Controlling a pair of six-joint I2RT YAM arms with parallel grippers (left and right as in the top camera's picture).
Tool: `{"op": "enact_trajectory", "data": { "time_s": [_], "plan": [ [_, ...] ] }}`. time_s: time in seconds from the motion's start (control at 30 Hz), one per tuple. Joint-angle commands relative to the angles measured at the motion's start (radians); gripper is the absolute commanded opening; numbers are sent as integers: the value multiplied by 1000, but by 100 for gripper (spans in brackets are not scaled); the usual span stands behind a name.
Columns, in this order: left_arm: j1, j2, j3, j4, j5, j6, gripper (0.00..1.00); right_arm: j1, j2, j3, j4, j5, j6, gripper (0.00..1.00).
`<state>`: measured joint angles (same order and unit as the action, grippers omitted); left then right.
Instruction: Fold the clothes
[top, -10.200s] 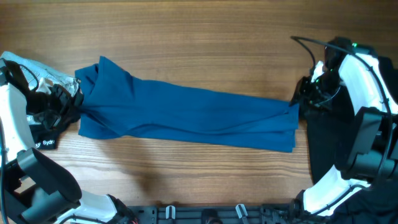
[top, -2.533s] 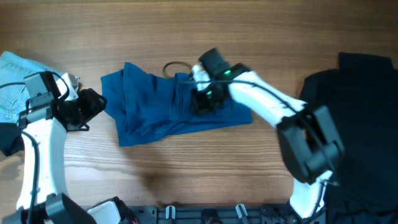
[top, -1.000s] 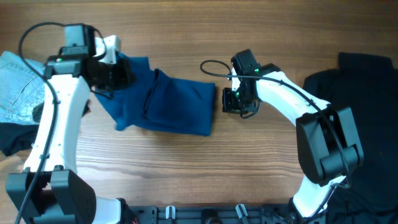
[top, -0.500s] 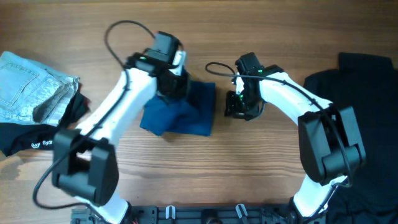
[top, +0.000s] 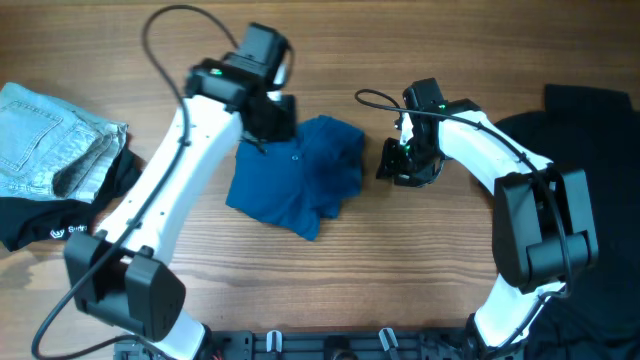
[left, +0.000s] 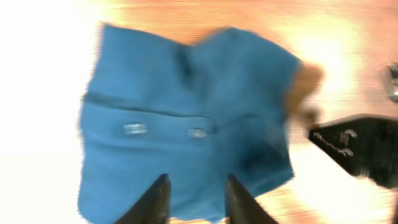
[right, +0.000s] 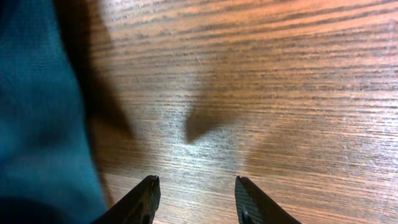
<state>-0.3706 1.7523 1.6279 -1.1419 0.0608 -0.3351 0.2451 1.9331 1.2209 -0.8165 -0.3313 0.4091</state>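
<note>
A blue buttoned garment (top: 295, 180) lies folded in a loose bundle on the wooden table. In the left wrist view it (left: 186, 124) fills about half the frame, with two buttons showing. My left gripper (top: 268, 118) is open and empty, high above the garment's upper left edge; its fingers (left: 196, 186) hover over the cloth. My right gripper (top: 393, 160) is open and empty, just to the right of the garment over bare wood; in its wrist view the fingers (right: 196, 190) are above the wood with blue cloth (right: 37, 124) at the left edge.
Light denim jeans (top: 50, 135) and a black printed garment (top: 50, 220) lie at the table's left edge. A black garment (top: 590, 130) lies at the right edge. A black rail (top: 330, 345) runs along the front edge.
The left gripper has let go and moved up and to the right; the blue garment now lies as a wider loose bundle. The right gripper has moved left and down.
</note>
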Motion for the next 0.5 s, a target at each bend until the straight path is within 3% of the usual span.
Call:
{"op": "enact_trajectory", "data": {
  "time_s": [0.0, 0.07, 0.2, 0.4, 0.47],
  "plan": [
    [60, 6, -45, -14, -28, -3, 9, -4, -16, 24, -25, 8, -51, 44],
    [68, 11, -91, -3, -29, -3, 8, -4, -53, 39, -29, -78, -129, 43],
    [87, 14, -213, 52, -24, -3, 19, 6, -164, 43, -29, -372, -361, 49],
    [138, 15, -376, 232, -24, -3, 12, 124, -172, 27, 50, -410, -312, 49],
    [170, 15, -377, 238, -11, -3, 19, 179, -138, 23, 113, -358, -213, 45]
  ]
}}
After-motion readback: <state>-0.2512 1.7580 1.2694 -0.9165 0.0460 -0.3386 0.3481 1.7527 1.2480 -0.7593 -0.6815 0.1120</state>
